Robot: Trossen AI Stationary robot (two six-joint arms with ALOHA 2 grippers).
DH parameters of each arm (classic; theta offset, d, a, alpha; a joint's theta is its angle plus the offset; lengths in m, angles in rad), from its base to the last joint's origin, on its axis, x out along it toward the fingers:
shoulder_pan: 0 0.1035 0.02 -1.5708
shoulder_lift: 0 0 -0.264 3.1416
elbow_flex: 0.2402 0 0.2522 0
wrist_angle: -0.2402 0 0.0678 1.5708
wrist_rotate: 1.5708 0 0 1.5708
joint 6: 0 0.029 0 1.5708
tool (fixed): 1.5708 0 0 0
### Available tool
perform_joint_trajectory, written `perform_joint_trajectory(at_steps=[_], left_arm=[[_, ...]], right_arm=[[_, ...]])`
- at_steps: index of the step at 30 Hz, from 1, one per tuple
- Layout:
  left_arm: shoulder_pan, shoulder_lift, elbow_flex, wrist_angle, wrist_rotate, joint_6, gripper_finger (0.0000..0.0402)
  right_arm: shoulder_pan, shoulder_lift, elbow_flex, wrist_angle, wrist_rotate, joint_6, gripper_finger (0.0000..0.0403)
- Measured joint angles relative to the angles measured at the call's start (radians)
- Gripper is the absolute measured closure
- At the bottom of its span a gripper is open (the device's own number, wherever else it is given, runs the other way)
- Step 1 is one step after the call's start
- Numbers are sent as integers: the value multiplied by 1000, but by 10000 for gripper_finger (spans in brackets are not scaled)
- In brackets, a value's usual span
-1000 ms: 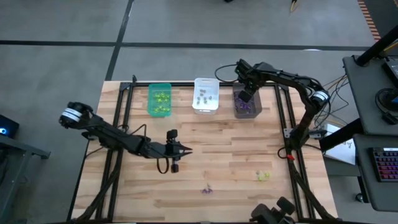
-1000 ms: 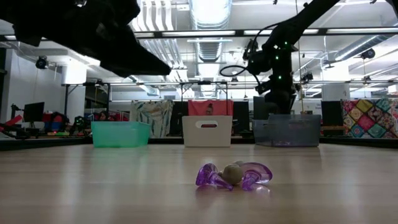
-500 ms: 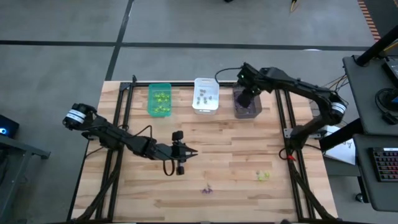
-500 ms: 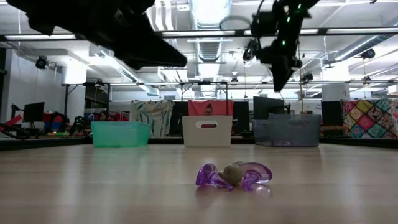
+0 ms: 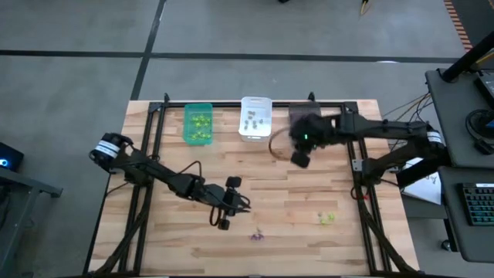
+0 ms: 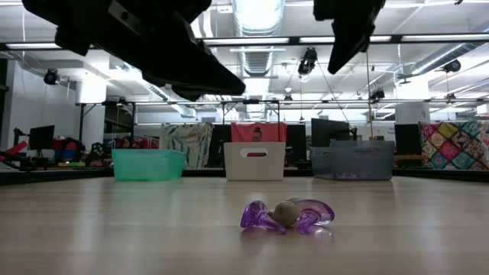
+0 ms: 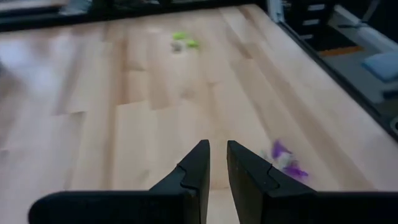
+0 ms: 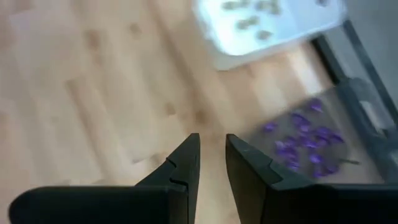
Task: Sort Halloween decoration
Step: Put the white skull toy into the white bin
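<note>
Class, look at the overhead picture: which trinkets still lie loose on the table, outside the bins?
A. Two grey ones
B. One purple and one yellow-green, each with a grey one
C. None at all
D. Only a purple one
B: a purple trinket lies near the table's front edge and a yellow-green trinket lies to its right, each with a grey one by it, all outside the bins.

We count one purple trinket (image 6: 288,215) loose on the table, one yellow-green trinket (image 5: 326,218) well apart, a small grey one by each.
</note>
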Motion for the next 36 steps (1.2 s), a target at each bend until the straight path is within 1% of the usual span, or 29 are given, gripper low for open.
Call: perform_joint_trajectory(at_steps=[5, 10, 12, 17, 22, 28, 33, 36], left_arm=[[0, 65, 52, 2, 99, 12, 361], [0, 125, 99, 1, 195, 19, 336], [0, 145, 108, -1, 217, 19, 321], [0, 175, 112, 2, 218, 52, 280], [0, 205, 111, 33, 218, 139, 261], [5, 240, 111, 123, 218, 154, 260], [6, 282, 111, 189, 220, 158, 260], [10, 301, 111, 213, 253, 152, 260]], right_arm=[[162, 5, -25, 36, 7, 51, 333], [308, 1, -95, 183, 8, 82, 333], [357, 1, -123, 239, 8, 102, 333], [463, 6, -212, 395, 8, 150, 333], [532, 6, -309, 558, 8, 164, 333], [589, 6, -413, 709, 8, 202, 332], [612, 6, -483, 814, 9, 230, 332], [613, 6, -503, 840, 9, 261, 332]])
